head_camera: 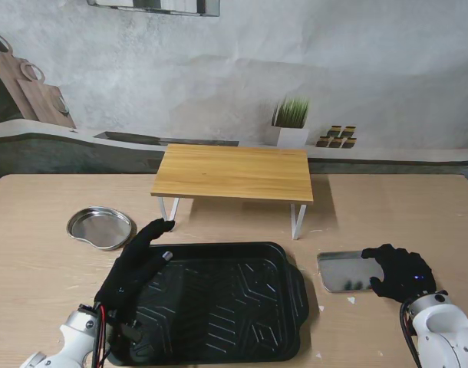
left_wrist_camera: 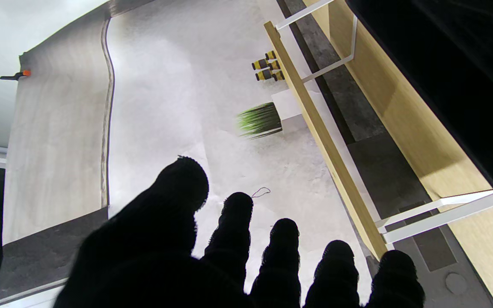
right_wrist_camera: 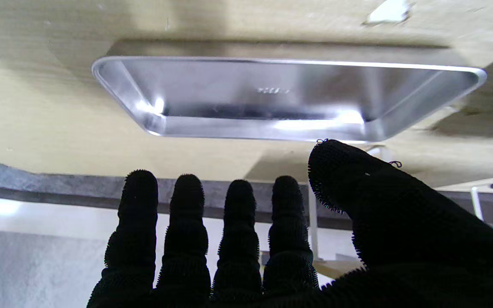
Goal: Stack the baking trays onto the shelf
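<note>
Hovering at lower right, the spread right hand (head_camera: 401, 271) should have hooked the small rectangular steel tray's (head_camera: 344, 272) rim squarely; the left hand (head_camera: 134, 264) was spread too.

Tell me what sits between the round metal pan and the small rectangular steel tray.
In the stand view, the big black baking tray, with the left robot hand over its left edge.

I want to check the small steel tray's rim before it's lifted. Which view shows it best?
The right wrist view: the steel tray lies across the upper part of the frame, its rim mostly clear. The stand view shows it small, partly under the right hand. The left wrist view misses it.
</note>
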Controlling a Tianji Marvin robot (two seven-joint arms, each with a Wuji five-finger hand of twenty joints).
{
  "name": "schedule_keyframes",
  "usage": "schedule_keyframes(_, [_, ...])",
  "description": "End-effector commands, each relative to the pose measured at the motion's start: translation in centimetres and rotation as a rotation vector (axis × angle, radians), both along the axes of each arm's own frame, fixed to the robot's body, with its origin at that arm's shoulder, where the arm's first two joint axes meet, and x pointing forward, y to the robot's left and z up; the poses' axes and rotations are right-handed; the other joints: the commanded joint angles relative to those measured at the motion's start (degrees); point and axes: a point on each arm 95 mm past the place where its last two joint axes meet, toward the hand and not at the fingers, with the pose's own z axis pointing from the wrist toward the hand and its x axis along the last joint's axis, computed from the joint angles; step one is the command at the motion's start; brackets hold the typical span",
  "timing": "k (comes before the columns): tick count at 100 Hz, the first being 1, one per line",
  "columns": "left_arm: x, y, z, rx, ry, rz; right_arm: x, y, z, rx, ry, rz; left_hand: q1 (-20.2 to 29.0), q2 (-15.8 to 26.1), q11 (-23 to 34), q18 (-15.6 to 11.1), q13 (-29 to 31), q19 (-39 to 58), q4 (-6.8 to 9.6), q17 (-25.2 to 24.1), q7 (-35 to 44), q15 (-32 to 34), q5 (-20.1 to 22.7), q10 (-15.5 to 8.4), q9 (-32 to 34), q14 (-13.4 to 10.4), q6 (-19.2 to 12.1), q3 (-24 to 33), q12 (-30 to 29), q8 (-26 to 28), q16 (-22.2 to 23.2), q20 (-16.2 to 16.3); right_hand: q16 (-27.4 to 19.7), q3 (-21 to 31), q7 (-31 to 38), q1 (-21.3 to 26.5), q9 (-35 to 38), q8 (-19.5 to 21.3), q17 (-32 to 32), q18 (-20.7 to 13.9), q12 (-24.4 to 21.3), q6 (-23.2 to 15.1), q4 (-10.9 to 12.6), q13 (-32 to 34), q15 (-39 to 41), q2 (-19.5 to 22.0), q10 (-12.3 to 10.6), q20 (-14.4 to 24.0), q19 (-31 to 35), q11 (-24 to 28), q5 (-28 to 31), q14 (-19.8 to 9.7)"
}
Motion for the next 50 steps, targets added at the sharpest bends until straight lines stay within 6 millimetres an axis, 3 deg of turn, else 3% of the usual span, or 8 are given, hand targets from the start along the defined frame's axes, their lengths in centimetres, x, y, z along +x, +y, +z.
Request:
schedule_keyframes(1, [0.0,-0.3,-0.2,0.001,0.015,-0.006,1.0,-0.2,-0.2,-0.007,0.003,-0.004,1.8,0.45,1.11,-0.64,-1.31,-0.73,-0.41,-0.15,0.53,0.13,1.13,-0.4,0.19,-0.74,-0.68,-0.56,0.69,0.52,0.78,0.69,-0.19,1.85,1.13,-0.99,-1.74,-0.74,-0.72,0.69,0.23,-0.58,0.54,-1.02,-0.63,-0.35,0.1,-0.84,0.51,0.97,-0.53,-0.18])
schedule_keyframes(34, [0.4,-0.2,-0.6,0.017,0.022,0.009,5.5,-1.5,-2.6,0.013,-0.006,-0.054,1.81,0.47,1.06,-0.67,-1.33,-0.71,-0.4,-0.12,0.57,0.17,1.07,-0.5,0.19,-0.74,-0.79,-0.61,0.71,0.54,0.79,0.69,-1.02,5.93,5.15,-0.32,-2.5,-2.04,-1.88,-0.29,-0.02,-0.82,0.23,-1.66,-2.37,-1.9,-0.61,-3.36,-2.24,0.68,-0.95,-1.44])
schedule_keyframes(50, [0.5,-0.3,-0.7,0.022,0.028,0.011,6.8,-1.8,-3.3,0.012,0.018,-0.054,1.75,0.49,1.05,-0.68,-1.35,-0.71,-0.41,-0.12,0.62,0.14,1.02,-0.45,0.2,-0.72,-0.8,-0.65,0.72,0.56,0.75,0.67,-2.96,9.2,7.19,2.37,-3.25,-3.82,-4.27,-2.19,-1.0,-1.13,0.11,-3.41,-6.27,-3.4,-2.76,-6.54,-6.59,-1.46,-1.96,-2.86])
